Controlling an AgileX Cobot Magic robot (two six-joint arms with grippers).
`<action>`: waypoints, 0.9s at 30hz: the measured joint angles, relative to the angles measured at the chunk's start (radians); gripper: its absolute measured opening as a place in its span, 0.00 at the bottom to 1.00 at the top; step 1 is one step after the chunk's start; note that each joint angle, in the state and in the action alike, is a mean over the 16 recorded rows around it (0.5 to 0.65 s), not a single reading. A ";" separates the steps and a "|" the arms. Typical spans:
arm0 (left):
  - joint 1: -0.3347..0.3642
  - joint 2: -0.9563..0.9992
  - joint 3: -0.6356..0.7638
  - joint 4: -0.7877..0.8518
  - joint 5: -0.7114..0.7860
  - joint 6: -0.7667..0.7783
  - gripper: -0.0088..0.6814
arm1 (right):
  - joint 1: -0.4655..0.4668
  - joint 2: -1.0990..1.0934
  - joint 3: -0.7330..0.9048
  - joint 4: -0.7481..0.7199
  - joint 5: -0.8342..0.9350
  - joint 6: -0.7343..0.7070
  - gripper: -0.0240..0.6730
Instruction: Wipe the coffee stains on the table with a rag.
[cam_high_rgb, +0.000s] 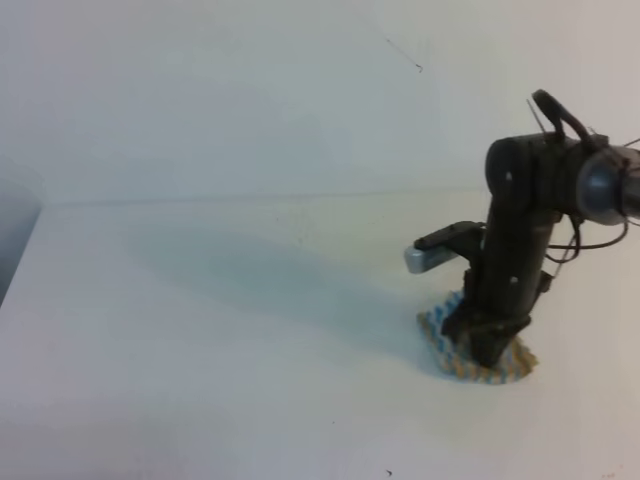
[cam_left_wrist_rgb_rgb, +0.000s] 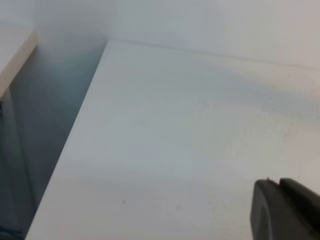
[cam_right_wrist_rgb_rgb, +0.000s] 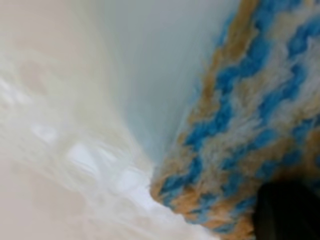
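The right gripper (cam_high_rgb: 487, 345) is planted straight down on the rag (cam_high_rgb: 505, 368), pressing it flat against the table (cam_high_rgb: 220, 330) at the right front of the exterior high view. The arm stands near upright over the cloth, so only the zigzag edges peek out on either side of the dark fingers. Whether those jaws are clenched or released, I cannot tell — the arm's own body hides the tips.

Up close in the right wrist view, the rag (cam_right_wrist_rgb_rgb: 250, 130) fills the right half, blue, white and tan fuzz, with a dark fingertip (cam_right_wrist_rgb_rgb: 287, 212) sitting on it at the lower corner. The view is blurred.

The coffee stains are not showing in any view.

The left gripper (cam_left_wrist_rgb_rgb: 287, 210) hangs over bare white table (cam_left_wrist_rgb_rgb: 165, 140) — only a dark corner is in frame, jaw state unreadable.
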 joint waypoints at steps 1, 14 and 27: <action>0.000 0.000 0.000 0.000 0.000 0.000 0.01 | -0.012 -0.021 0.041 -0.008 -0.020 0.000 0.04; 0.000 0.000 0.000 0.000 0.000 0.001 0.01 | -0.034 -0.220 0.458 -0.002 -0.375 -0.037 0.04; 0.000 0.000 0.000 0.000 0.000 0.002 0.01 | 0.264 -0.204 0.397 0.124 -0.360 -0.072 0.04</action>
